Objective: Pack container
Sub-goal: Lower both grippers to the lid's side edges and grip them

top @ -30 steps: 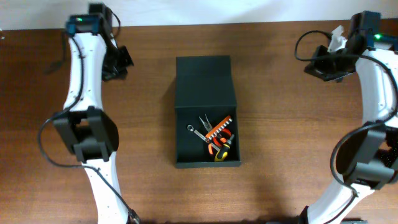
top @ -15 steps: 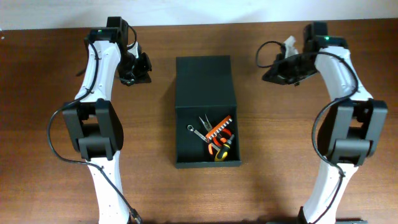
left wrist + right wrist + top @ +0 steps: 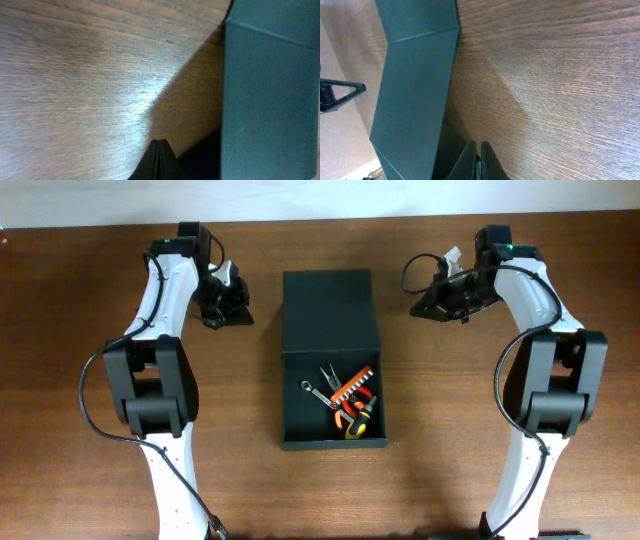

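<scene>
Brown wooden counter (image 3: 90, 430) carries dark green-black matte rectangular box (image 3: 330, 310) at centre, flap lid open, hand tools (image 3: 345, 395) inside. Left fingers (image 3: 150, 167) together beside its left wall; right fingers (image 3: 467, 162) together near its right.

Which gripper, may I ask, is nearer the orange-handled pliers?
Right. The right gripper sits beside the container lid, on the side where the pliers lie; the left gripper is beyond the opposite side.

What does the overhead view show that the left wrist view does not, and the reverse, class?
Only overhead: the tools lying in the open container, and the right gripper. Only left wrist: the left gripper close up, tips shut, and the shadow beside the container. Both: the container and the wooden table.
</scene>
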Motion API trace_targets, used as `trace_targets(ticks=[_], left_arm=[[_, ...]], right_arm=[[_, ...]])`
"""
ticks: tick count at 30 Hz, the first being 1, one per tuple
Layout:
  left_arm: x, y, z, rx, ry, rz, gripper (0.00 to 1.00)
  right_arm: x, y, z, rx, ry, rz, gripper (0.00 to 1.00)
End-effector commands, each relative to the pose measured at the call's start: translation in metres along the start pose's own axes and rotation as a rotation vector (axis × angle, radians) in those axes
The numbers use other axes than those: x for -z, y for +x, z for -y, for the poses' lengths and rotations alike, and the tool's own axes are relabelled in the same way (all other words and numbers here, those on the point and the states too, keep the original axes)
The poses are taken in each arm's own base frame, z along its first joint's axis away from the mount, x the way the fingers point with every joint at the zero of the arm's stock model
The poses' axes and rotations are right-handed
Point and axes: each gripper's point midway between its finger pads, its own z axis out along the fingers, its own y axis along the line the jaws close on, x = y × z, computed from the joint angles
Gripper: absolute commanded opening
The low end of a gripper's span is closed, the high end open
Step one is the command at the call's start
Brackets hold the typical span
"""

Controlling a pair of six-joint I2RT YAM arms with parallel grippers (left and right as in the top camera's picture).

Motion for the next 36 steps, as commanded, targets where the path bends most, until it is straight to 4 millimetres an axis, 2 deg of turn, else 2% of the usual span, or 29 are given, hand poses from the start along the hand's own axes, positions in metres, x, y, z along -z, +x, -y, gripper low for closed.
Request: trace_targets(ticks=[1,6,10,16,25,36], left_arm=[[-0.007,0.008,0.003,-0.010,0.056,-0.026,0.02],[-0.018,0.015,0.000,-0.002,0.074,-0.052,0.02],[-0.020,0.017,0.006,-0.024,0.118,-0.060,0.02],[-0.019,0.018,0.014,-0.047,0.165,-0.066,0.02],[-0.024,0.024,0.024,-0.068,0.166,-0.082,0.02],[-0.027,0.026,0.028,-0.078,0.165,-0.088,0.02]], right_arm=[[-0.014,0.006,-0.004,-0.002,-0.031,-0.037,0.04],[-0.021,0.011,-0.013,0.015,-0.042,-0.056,0.04],[-0.023,0.012,-0.016,0.019,-0.045,-0.060,0.04],[-0.025,0.014,-0.016,0.013,-0.059,-0.069,0.04],[-0.045,0.021,-0.010,-0.038,-0.139,-0.129,0.04],[-0.048,0.022,-0.008,-0.044,-0.137,-0.135,0.04]])
